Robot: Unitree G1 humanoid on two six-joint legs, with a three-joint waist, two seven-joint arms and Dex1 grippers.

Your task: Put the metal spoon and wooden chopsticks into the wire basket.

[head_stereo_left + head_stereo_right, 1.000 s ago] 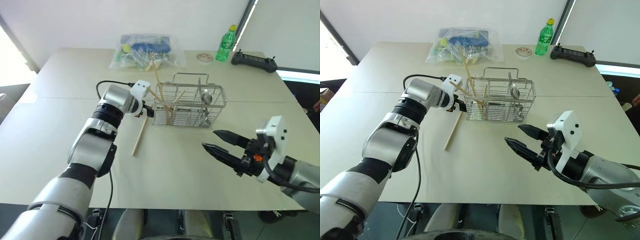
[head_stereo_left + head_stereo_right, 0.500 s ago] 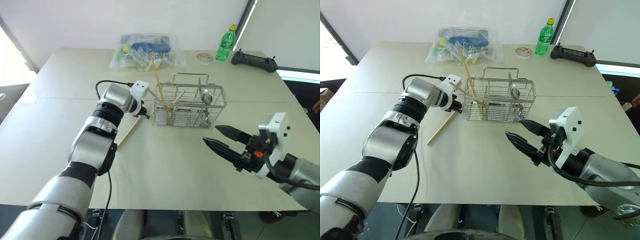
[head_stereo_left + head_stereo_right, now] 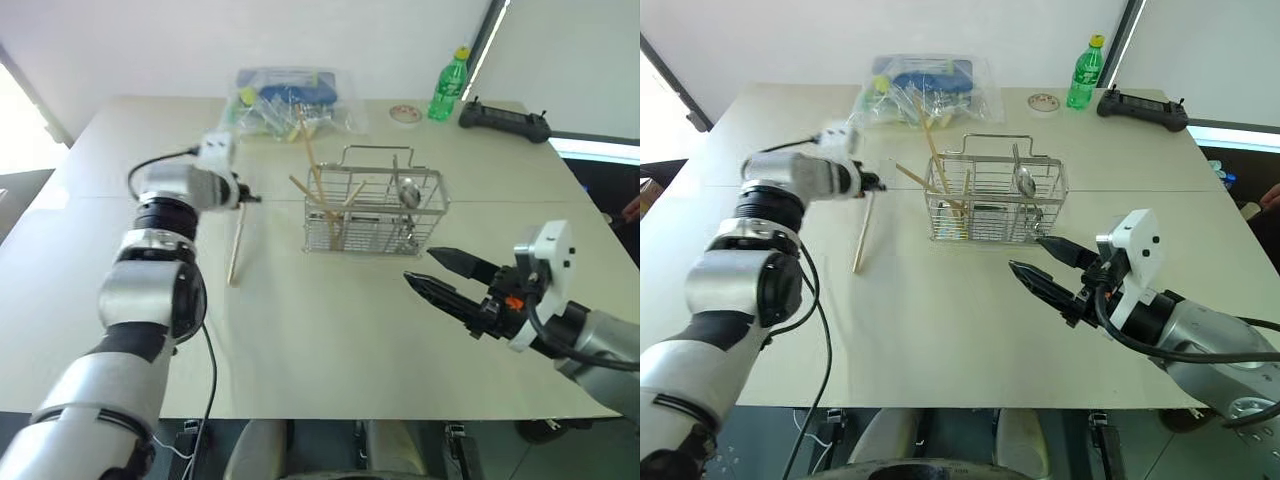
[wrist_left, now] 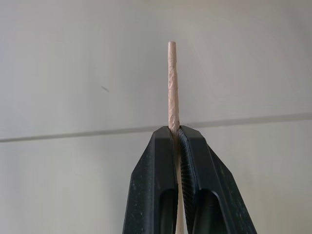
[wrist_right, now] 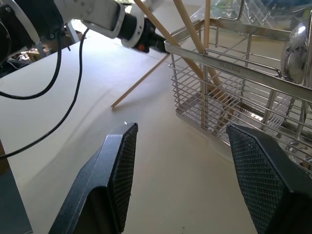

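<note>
Having just clamped shut on the last loose chopstick [image 3: 237, 243], the left tool [image 3: 248, 199] is lifting it off the table [image 3: 330, 330] to carry it to the wire basket [image 3: 375, 212], ready for dropping in, while the right tool [image 3: 436, 276] is idling open.

Head stereo pair looks forward and down over the table [image 3: 330, 330], both sharing the wire basket [image 3: 375, 213]. Left wrist cam shows the gripped chopstick against plain tabletop; right wrist cam faces the basket from nearby.

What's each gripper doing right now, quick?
Left gripper: shut on a wooden chopstick, one end lifted, the other on the table.
Right gripper: open, holding nothing.
</note>
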